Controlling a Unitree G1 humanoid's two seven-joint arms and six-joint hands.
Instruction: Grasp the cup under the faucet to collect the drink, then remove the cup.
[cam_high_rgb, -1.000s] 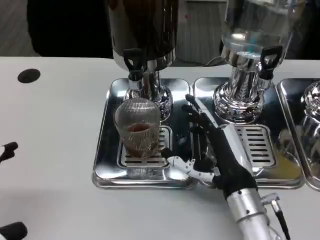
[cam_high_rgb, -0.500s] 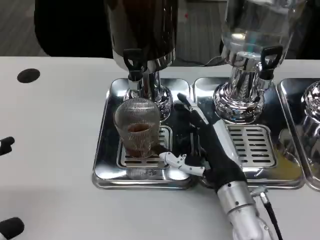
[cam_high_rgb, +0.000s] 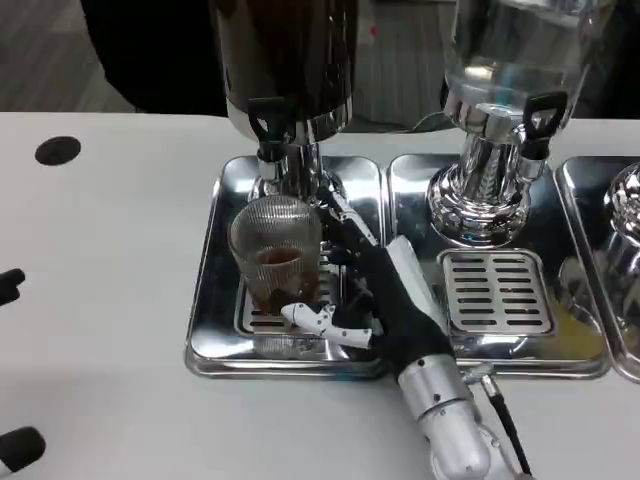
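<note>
**Cup filled in part, grasp not yet confirmed**

The white table (cam_high_rgb: 110, 260) carries a row of polished drip trays. The left tray (cam_high_rgb: 210, 300) holds the dark drink dispenser (cam_high_rgb: 285, 60), whose black-handled faucet (cam_high_rgb: 268, 125) hangs over the tray's slotted grate. Beside it, on the next tray, stands a clear dispenser (cam_high_rgb: 510, 70) holding a pale liquid, with its own black tap.

The ribbed glass cup (cam_high_rgb: 275, 245) stands upright on the grate of the left tray, directly below the dark faucet. A shallow layer of brown drink lies in its lower part; the cup is far from full. No stream from the faucet can be made out.

The right hand (cam_high_rgb: 365, 290) lies over the left tray, hard against the cup's right side. Its fingers are spread, the long ones reaching up behind and beside the cup, the thumb crossing low in front of the cup's base. Whether any finger presses the glass cannot be told; nothing shows a closed hold. Of the left hand (cam_high_rgb: 15, 365), two dark fingertips show at the table's left edge, well apart from the trays; its state cannot be told.

Assessment: collection appears begun or done. Outstanding: close the hold, lift, withdraw the cup from the tray.
</note>
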